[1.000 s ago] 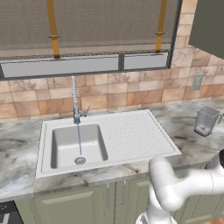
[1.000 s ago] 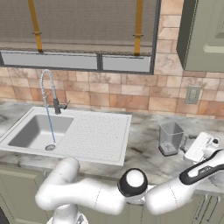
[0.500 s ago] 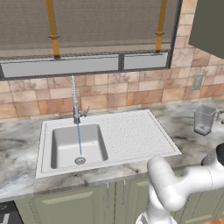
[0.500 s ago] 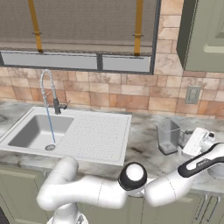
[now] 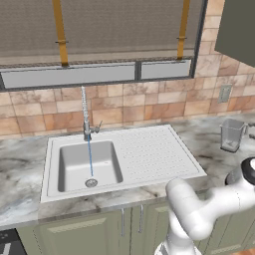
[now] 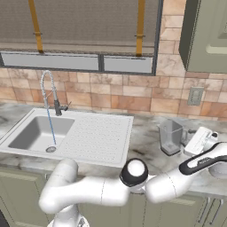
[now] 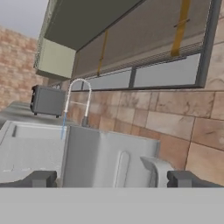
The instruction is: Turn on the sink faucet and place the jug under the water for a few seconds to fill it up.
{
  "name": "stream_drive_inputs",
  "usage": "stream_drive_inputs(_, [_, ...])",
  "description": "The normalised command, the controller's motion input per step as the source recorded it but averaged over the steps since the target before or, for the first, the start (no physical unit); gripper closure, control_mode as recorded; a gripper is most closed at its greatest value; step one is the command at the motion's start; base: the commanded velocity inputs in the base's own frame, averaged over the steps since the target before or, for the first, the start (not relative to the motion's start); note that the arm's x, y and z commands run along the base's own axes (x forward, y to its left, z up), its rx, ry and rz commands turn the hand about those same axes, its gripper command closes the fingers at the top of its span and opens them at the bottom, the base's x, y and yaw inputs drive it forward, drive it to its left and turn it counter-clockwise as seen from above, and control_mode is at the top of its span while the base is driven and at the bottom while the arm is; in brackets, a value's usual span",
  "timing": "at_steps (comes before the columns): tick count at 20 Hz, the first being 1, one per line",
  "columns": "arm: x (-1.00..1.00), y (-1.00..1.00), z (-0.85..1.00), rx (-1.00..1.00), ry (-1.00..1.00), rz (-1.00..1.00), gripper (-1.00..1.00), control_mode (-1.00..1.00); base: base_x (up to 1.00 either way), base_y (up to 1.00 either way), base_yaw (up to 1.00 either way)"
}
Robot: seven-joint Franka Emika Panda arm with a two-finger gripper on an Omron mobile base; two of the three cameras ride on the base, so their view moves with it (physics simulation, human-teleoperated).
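One thin blue water stream [image 5: 90, 157] ran from the faucet [image 5: 85, 112] into the sink [image 5: 149, 154] at left-centre of the left base view. At far right, the jug [image 5: 231, 134] stood on the counter [image 5: 20, 199]. The gripper [image 7: 111, 179] was spread wide with the jug between its fingertips, not clamped.

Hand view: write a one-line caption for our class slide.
Open tool straddles the transparent jug, with the spring-neck faucet running a thin water stream behind.
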Motion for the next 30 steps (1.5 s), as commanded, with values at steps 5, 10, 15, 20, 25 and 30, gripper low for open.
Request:
stream_drive_inputs(5, [0.0,-0.53,0.0,0.04,0.02,0.12,-1.0,-1.0,0.0,0.0,0.0])
stream_drive_inputs(10, [0.0,-0.27,0.0,0.01,0.03,0.09,-1.0,-1.0,0.0,0.0,0.0])
stream_drive_inputs(15, [-0.05,0.0,-0.09,0.0,0.09,0.11,-1.0,-1.0,0.0,0.0,0.0])
stream_drive_inputs(20, [-0.44,0.0,-0.02,-0.01,0.0,0.21,-1.0,-1.0,0.0,0.0,0.0])
stream_drive_inputs(25, [-0.15,0.21,0.0,-0.01,0.04,0.15,-1.0,-1.0,0.0,0.0,0.0])
stream_drive_inputs(30, [0.36,0.13,0.0,0.0,0.12,0.0,-1.0,-1.0,0.0,0.0,0.0])
